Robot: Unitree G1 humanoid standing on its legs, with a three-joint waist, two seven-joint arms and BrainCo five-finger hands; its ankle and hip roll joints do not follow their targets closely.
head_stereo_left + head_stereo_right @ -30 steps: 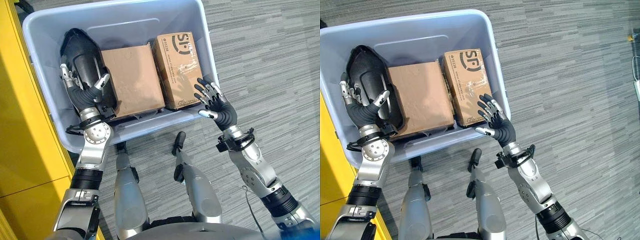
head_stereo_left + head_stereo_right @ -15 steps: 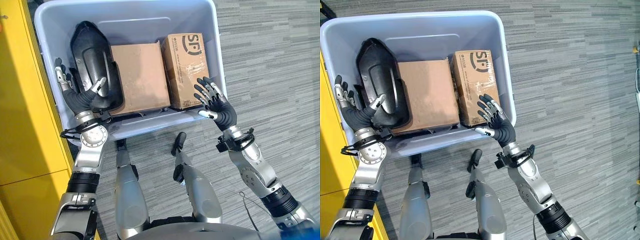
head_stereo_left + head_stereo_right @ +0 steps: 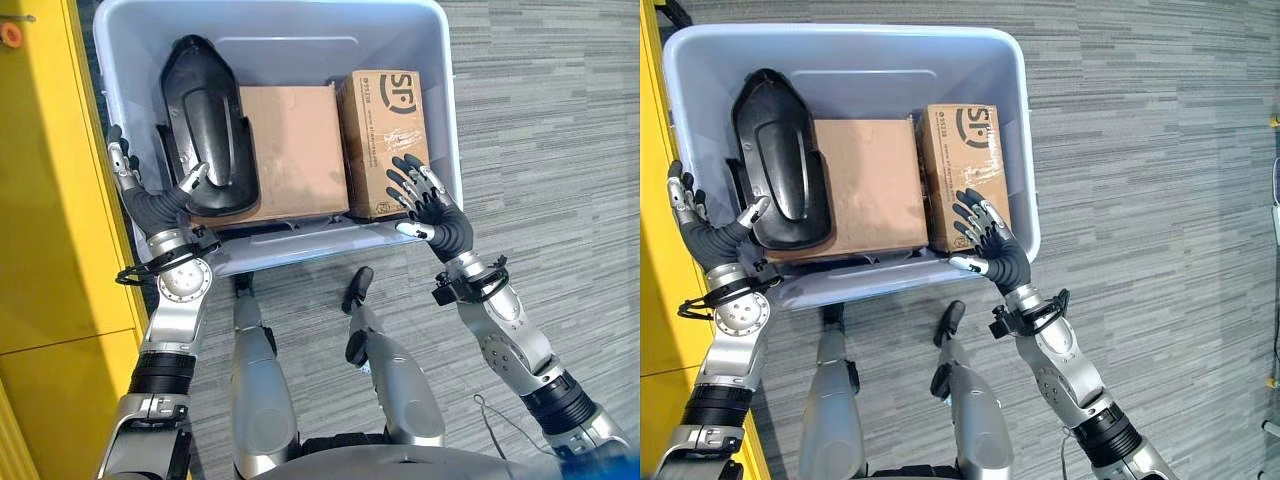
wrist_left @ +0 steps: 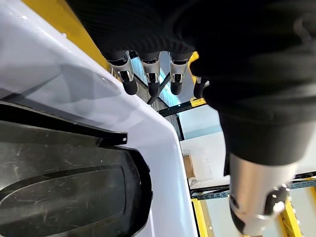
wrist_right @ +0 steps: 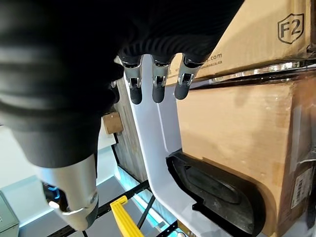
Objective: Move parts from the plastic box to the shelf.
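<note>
While the black part [image 3: 205, 125] lies boxed, left hand [image 3: 150, 200] flanks it.

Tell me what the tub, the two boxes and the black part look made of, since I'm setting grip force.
Plastic box: smooth pale blue-grey moulded plastic, with a soft sheen on its rounded rim.
Plain box and printed box: matte brown cardboard; the printed one carries shiny tape.
Black part: probably hard moulded plastic, semi-gloss, faintly scuffed.

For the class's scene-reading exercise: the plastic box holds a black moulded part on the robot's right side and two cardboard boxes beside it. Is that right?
Not quite. The black moulded part lies at the robot's left side of the plastic box, by the left hand, as the left eye view shows. The two cardboard boxes do lie beside it.
</note>
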